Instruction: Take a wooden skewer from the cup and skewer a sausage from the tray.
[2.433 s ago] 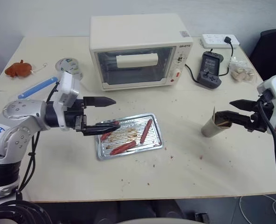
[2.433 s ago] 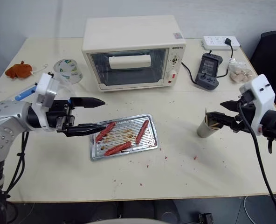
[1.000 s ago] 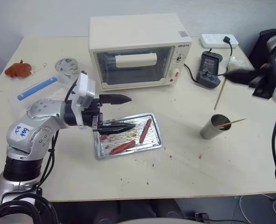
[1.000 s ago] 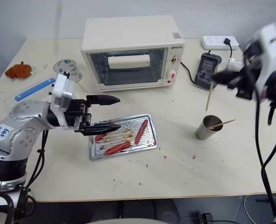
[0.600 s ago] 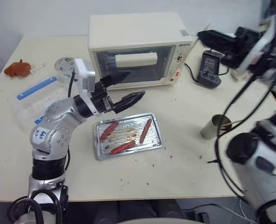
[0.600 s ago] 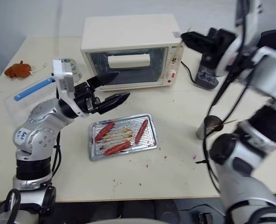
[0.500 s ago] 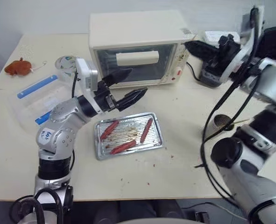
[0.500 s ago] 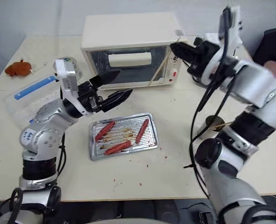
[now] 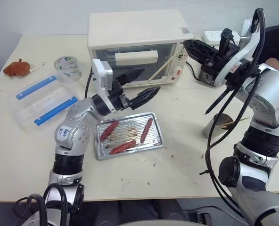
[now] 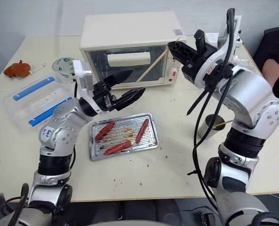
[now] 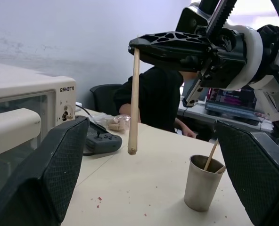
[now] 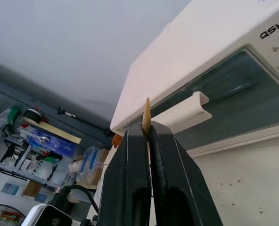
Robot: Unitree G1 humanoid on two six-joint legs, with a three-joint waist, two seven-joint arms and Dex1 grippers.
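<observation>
Right gripper (image 10: 173,47): pressed together on a wooden skewer (image 10: 153,63), raised in front of the toaster oven (image 10: 128,33), fingers aimed left.
Left gripper (image 10: 130,87): spread wide, holding nothing, raised above the tray's far edge, aimed right toward the skewer.
Skewer axis: slants from the right fingertips down and to the left, across the oven door.
Tray (image 10: 151,143): near the oven, holding three sausages (image 10: 142,130).
Cup (image 10: 209,127): right of the tray, more skewers inside.
Left wrist view: skewer hanging from the right fingertips, a seated person (image 11: 154,100) behind.
</observation>
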